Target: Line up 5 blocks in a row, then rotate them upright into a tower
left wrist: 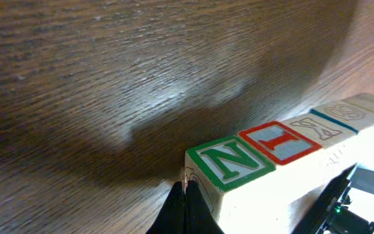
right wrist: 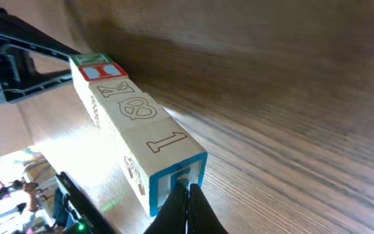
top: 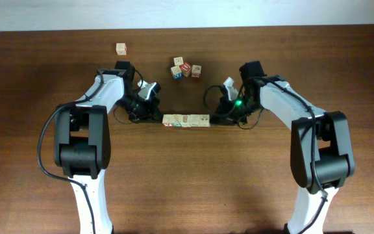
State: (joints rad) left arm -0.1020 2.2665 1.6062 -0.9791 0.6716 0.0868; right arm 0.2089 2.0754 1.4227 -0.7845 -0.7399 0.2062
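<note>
A row of several light-wood blocks (top: pixel 186 121) lies end to end at the table's middle. My left gripper (top: pixel 157 116) is shut, and its tips (left wrist: pixel 184 185) press the outer end face of the green N block (left wrist: pixel 232 162); the red I block (left wrist: pixel 279 142) comes after it. My right gripper (top: pixel 215 118) is shut too. Its tips (right wrist: pixel 187 188) rest on the blue-framed end face of the block marked 1 (right wrist: pixel 164 146) at the row's other end. Neither gripper holds anything; the row sits squeezed between them.
Four loose cubes (top: pixel 186 67) cluster behind the row, one with a red top. A pale cube (top: pixel 121 49) sits alone at the back left. The table's far edge (top: pixel 187 28) meets a white wall.
</note>
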